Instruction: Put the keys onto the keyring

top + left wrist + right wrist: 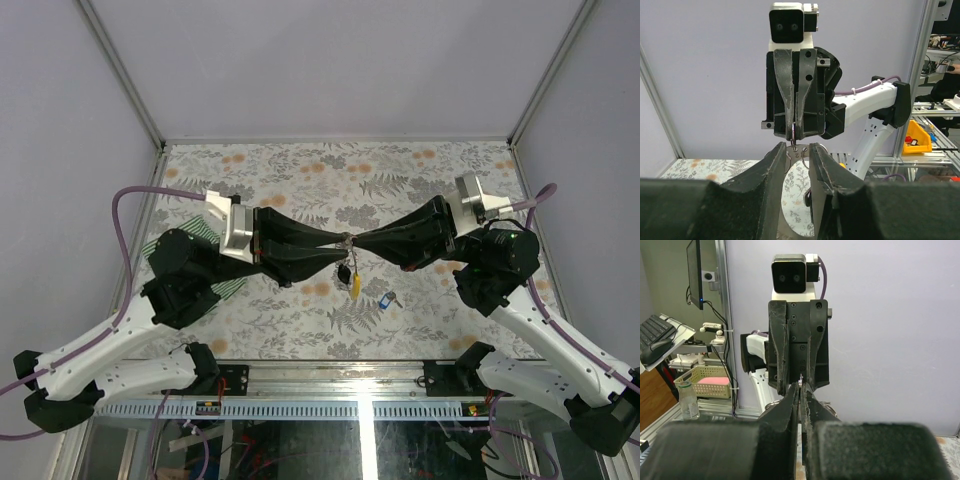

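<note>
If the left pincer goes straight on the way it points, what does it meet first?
Probably the right pincer, facing it almost tip to tip, its tips shut on the keyring.

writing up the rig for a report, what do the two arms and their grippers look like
Both match. The left arm and right arm have white lower links, with black joints and upper sections. A purple cable runs along each, and a pale camera box sits on each wrist. The left gripper and right gripper each have two long, black, tapering fingers.
</note>
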`<state>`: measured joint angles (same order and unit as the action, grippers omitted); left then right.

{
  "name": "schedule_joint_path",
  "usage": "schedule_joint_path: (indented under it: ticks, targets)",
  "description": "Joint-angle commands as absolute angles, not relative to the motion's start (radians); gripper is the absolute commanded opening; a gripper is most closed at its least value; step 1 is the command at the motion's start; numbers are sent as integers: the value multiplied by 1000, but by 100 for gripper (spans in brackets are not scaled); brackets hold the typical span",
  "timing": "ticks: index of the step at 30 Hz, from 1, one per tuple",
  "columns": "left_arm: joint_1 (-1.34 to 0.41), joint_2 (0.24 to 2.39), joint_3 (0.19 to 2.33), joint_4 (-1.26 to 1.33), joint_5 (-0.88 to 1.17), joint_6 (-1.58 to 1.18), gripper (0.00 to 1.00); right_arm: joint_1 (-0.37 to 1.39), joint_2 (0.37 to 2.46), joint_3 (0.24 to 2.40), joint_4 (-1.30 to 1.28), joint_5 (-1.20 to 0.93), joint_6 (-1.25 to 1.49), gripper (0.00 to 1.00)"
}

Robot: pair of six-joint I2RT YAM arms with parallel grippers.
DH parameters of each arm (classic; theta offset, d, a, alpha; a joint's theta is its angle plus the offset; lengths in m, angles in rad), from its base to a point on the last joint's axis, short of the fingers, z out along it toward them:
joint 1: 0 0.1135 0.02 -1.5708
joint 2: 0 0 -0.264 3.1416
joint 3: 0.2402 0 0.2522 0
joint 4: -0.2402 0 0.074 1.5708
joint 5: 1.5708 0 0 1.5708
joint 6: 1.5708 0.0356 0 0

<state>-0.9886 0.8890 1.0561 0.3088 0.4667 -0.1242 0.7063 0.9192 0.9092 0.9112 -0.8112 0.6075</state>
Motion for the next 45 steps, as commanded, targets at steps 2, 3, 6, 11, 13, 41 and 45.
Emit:
schedule_joint_path:
  ticks: [2, 3, 6, 11, 13, 41, 45]
  targets:
    - [-995, 895, 1058, 390, 473, -137, 26, 712, 917, 941, 997, -832, 611, 0]
    - [-994, 896, 1058, 390, 469, -138, 25, 712, 917, 943, 996, -835, 611, 0]
    - [-994, 900, 1060, 392, 468, -139, 25, 712, 917, 942, 997, -845, 612, 0]
    - [-994, 916, 1069, 394, 472, -143, 22, 711, 914, 943, 991, -854, 609, 0]
    - [-995, 922, 1072, 396, 473, -144, 20, 712, 913, 943, 986, -857, 606, 0]
    - [-994, 861, 1210, -237, 638, 558, 0, 712, 731, 1091, 11, -779, -95, 35]
    - [-995, 825, 1156, -186, 649, 681, 0, 712, 708, 1025, 91, -774, -134, 35]
